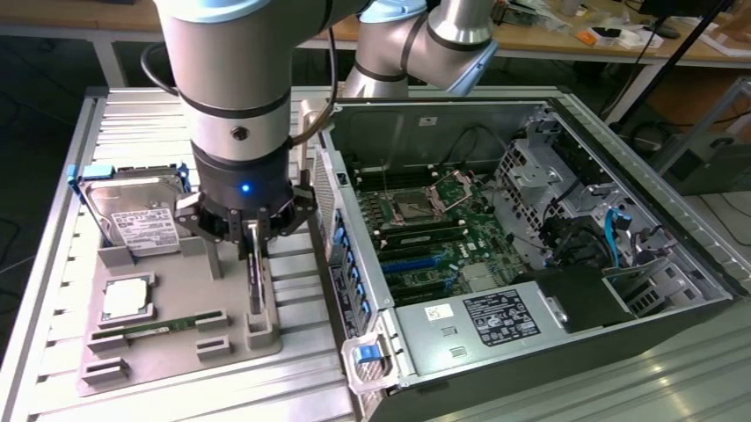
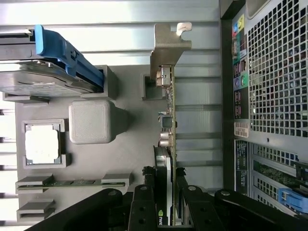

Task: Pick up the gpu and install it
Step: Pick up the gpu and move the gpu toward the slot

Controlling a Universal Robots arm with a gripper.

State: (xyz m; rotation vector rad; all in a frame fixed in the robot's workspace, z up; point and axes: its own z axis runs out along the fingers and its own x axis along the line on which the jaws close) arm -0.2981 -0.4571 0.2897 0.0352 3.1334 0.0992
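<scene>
Hand: clenched on the gpu and pointing straight down over the grey tray. One of its fingers is on each flat face of the card.
Grip spot: on the black cooler section of the card's upper edge, well apart from the silver bracket.
Gpu position: it hangs from the gripper above the tray's slot posts, along the tray edge nearest the computer case. By my reading it has already been lifted out.
Long axis: parallel to that tray edge and to the case's side wall. The bracket end points toward the hard-drive end of the tray.
Direction from hand: none to cover, since the card sits directly under the wrist, between the fingers.
Grip versus axis: the fingers close across the card's thin dimension, at right angles to its length.
Tray neighbours: all lie on the far side of the card from the case — the hard drive upright in a blue-tabbed cradle, the processor toward the tray's middle, and the memory stick near the tray's front edge.
Case: just beside the tray on the exterior view's right, lying open with the motherboard facing up and its blue slots exposed.
Table: ribbed metal, carrying both the tray and the case.
Relation that counts: as I judge it, the card's length runs roughly at right angles to the blue slots — so the offset is sideways, from the tray edge toward the case, plus about a quarter turn.
</scene>
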